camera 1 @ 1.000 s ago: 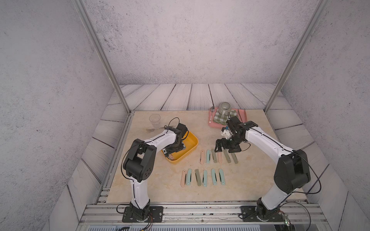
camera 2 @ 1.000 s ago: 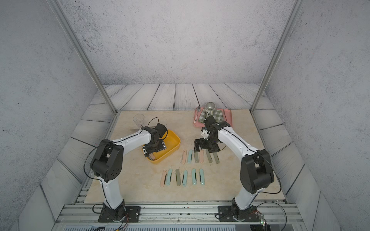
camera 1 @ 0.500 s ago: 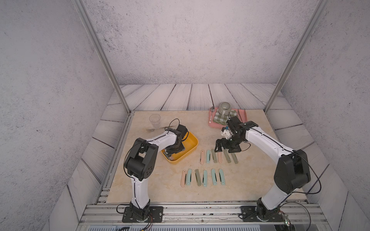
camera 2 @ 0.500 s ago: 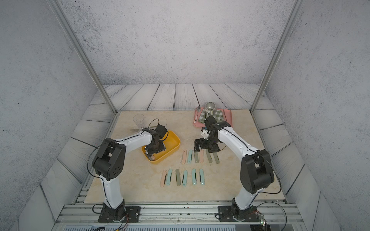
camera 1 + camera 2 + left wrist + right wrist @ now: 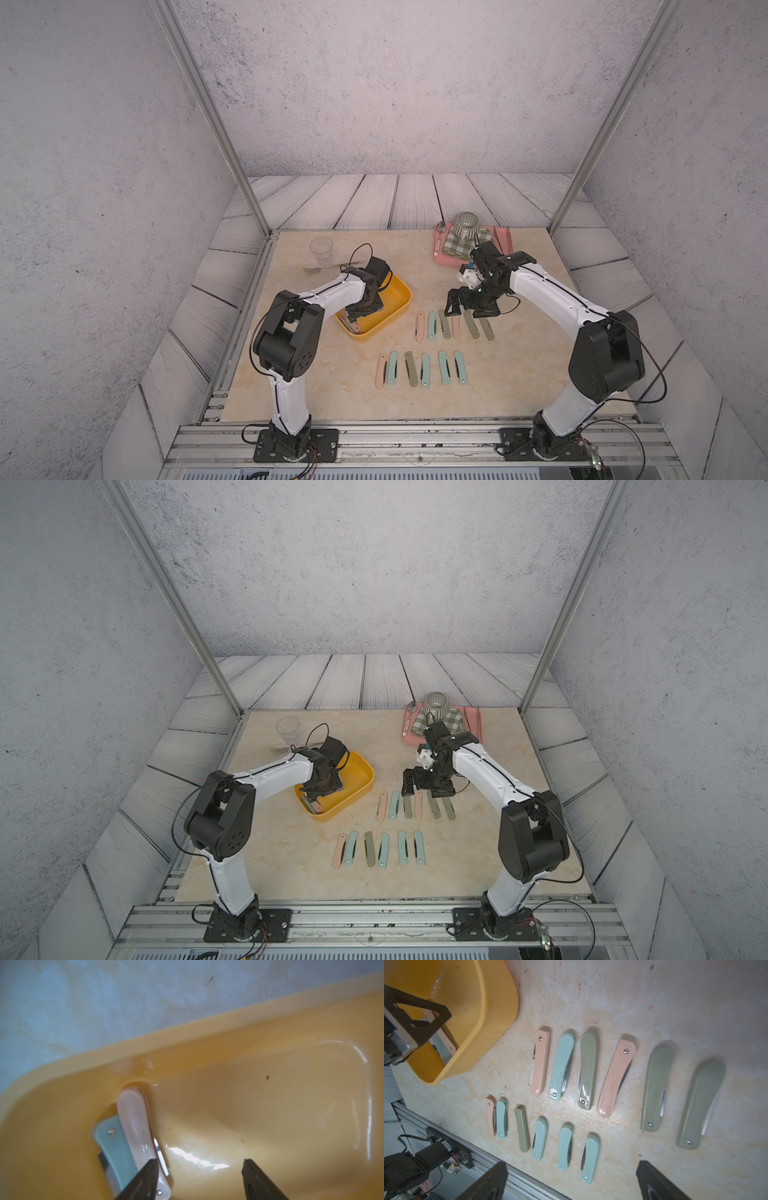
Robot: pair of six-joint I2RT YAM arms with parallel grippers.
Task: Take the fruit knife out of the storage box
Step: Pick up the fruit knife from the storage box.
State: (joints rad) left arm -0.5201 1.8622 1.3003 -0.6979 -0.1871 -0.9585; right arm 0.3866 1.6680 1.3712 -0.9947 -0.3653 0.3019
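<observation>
The yellow-orange storage box [image 5: 397, 297] [image 5: 359, 779] stands left of the table's middle. Two folded fruit knives lie in its near corner, a pink one [image 5: 136, 1122] resting on a teal one [image 5: 113, 1147]. My left gripper [image 5: 200, 1167] [image 5: 358, 309] is down inside the box, open. One of its fingers [image 5: 148, 1176] lies over the pink knife's edge, and the knife's end and bare box floor show between the two fingers. My right gripper [image 5: 571, 1178] [image 5: 469, 311] hangs open and empty above the knives laid out on the table.
Two rows of folded knives lie on the marble right of the box, a far row [image 5: 444, 326] and a near row [image 5: 422, 369]. A pink tray [image 5: 439, 257] with a ribbed cup [image 5: 466, 224] stands at the back right. At the back left are a clear glass [image 5: 321, 249] and a fork [image 5: 328, 268].
My left gripper's jaws have narrowed. The right arm has not moved.
</observation>
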